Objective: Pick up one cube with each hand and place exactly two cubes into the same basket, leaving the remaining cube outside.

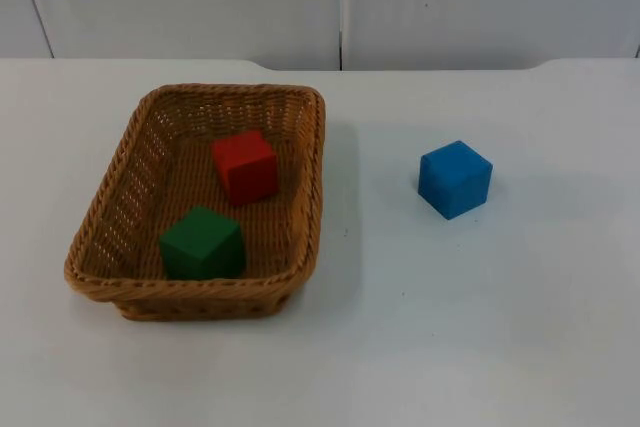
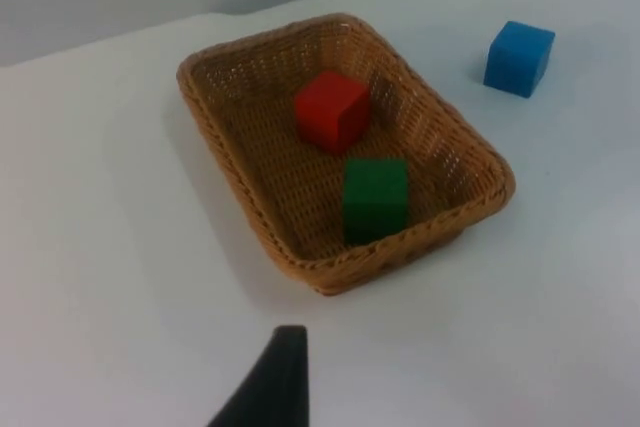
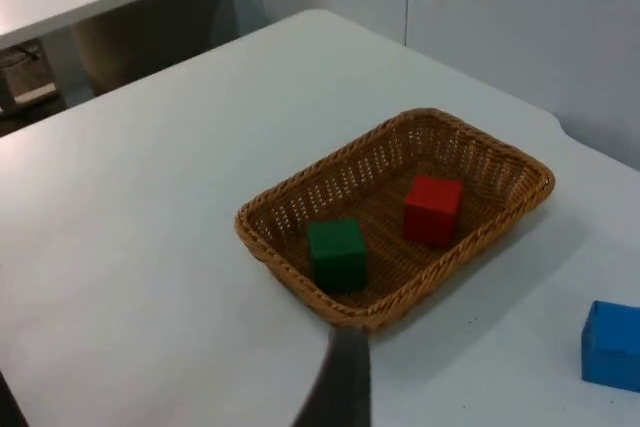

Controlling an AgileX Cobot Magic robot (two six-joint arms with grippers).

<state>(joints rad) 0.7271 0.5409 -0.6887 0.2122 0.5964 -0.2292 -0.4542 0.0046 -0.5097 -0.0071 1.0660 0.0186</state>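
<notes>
Wicker basket [image 1: 314,187] on the worktop [image 1: 520,327] toward its left edge, red cube [image 1: 245,167] and green cube [image 1: 203,243] inside, apart, blue cube [image 1: 455,179] outside toward the right edge, left pincer state cannot be told, right pincer part open.

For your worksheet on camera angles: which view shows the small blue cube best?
The top view: the small blue cube sits whole on the white table, right of the woven wicker basket. The left wrist view also shows it whole but farther off; the right wrist view cuts it at the edge.
</notes>
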